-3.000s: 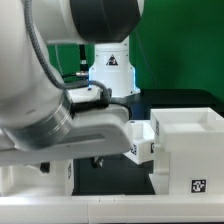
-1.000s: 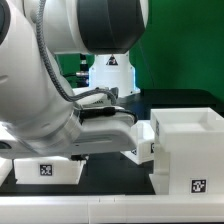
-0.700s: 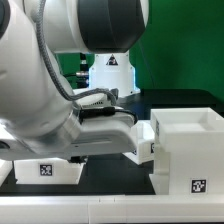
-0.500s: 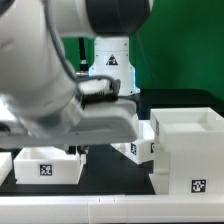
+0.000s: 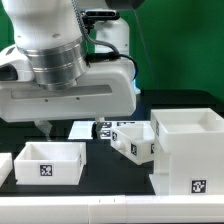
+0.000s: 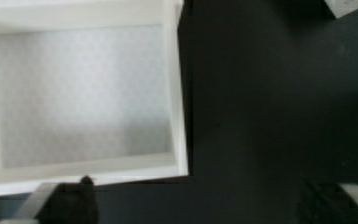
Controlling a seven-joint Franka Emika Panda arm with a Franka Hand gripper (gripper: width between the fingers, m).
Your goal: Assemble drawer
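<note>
The white cube-shaped housing (image 5: 190, 150) stands at the exterior view's right, its top open. A knobbed tray (image 5: 133, 140) sits flat at its left side, turned at an angle, with tags on it. A second white tray (image 5: 48, 163) sits at the front left with a tag on its front wall. My gripper (image 5: 70, 127) hangs above this tray, open and empty. In the wrist view the tray's hollow inside (image 6: 83, 95) fills one side. My gripper (image 6: 202, 205) straddles the tray's wall and the black table, with one dark finger (image 6: 69, 200) at the tray's edge.
The marker board (image 5: 82, 130) lies flat behind the front tray. A white piece (image 5: 5, 165) shows at the far left edge. The black table (image 5: 110, 170) shows between the trays. A white table rim runs along the front.
The arm has risen and pulled back from low in front of the camera. It now uncovers both trays, and the gripper hangs above the front left tray.
</note>
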